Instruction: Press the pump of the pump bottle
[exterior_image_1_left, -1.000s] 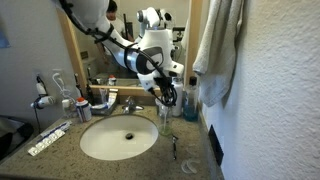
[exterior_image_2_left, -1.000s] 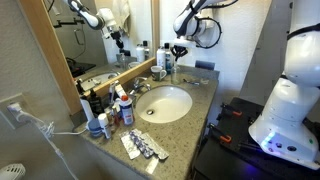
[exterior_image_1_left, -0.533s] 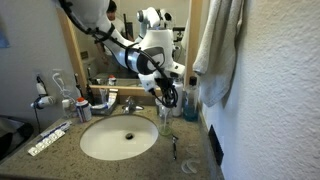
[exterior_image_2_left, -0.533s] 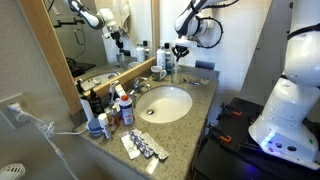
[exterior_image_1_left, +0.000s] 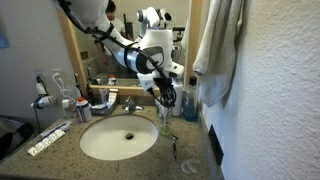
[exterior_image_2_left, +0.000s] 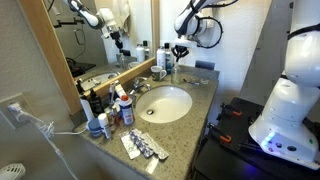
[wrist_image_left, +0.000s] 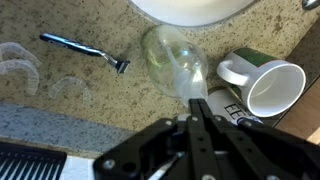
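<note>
My gripper (wrist_image_left: 197, 100) is shut, its two fingers pressed together and pointing down at a clear glass bottle. The fingers hide the bottle's top, so I cannot see the pump or tell whether they touch it. In both exterior views the gripper (exterior_image_1_left: 166, 96) (exterior_image_2_left: 179, 50) hangs over the back corner of the counter beside the sink (exterior_image_1_left: 118, 138).
A white mug with a green band (wrist_image_left: 268, 85) and a razor (wrist_image_left: 85, 50) lie close to the fingers. Several toiletries (exterior_image_2_left: 110, 110) and blister packs (exterior_image_2_left: 145, 148) sit on the other side of the sink. A towel (exterior_image_1_left: 220, 50) hangs on the wall.
</note>
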